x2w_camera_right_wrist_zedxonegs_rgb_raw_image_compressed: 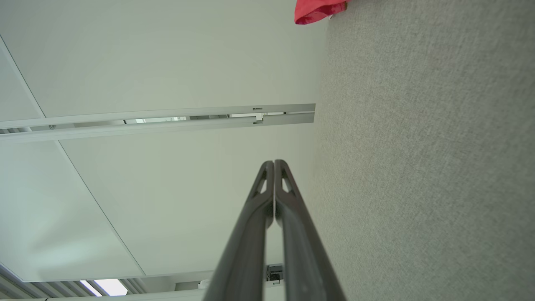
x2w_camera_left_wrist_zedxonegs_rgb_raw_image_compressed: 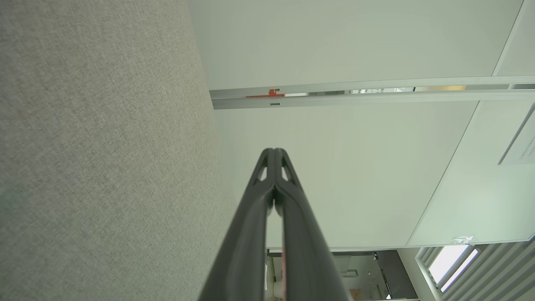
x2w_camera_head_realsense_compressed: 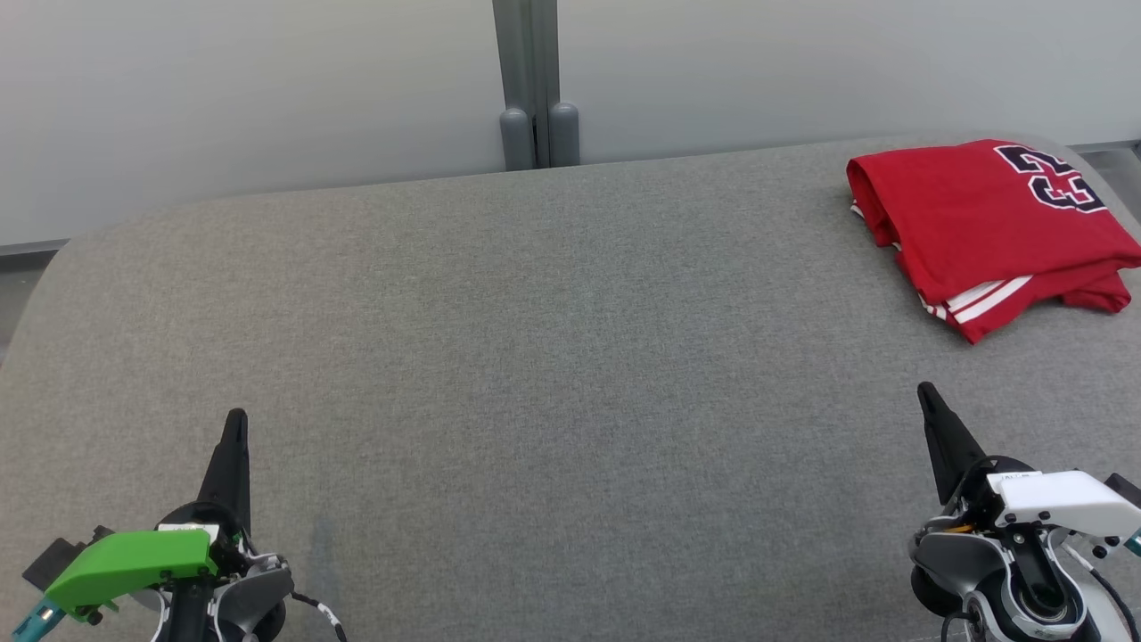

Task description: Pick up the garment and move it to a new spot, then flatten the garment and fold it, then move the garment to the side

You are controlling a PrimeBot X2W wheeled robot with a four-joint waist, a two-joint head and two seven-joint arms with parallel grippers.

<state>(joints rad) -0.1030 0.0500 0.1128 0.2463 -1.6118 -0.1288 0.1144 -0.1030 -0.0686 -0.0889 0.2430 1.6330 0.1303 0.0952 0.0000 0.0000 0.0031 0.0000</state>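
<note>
The red shirt lies folded at the far right of the worktop. The left end effector and right end effector rest closed and empty, so the task looks complete.

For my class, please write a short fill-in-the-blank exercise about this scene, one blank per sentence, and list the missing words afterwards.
1. The garment on the grey surface is ____ in colour.
2. It lies ____ (folded / spread flat).
3. Of the left gripper and the right gripper, the one nearer the garment is the ____.
4. The fingers of both grippers are ____ (open / shut).

Missing words: red; folded; right; shut.
</note>
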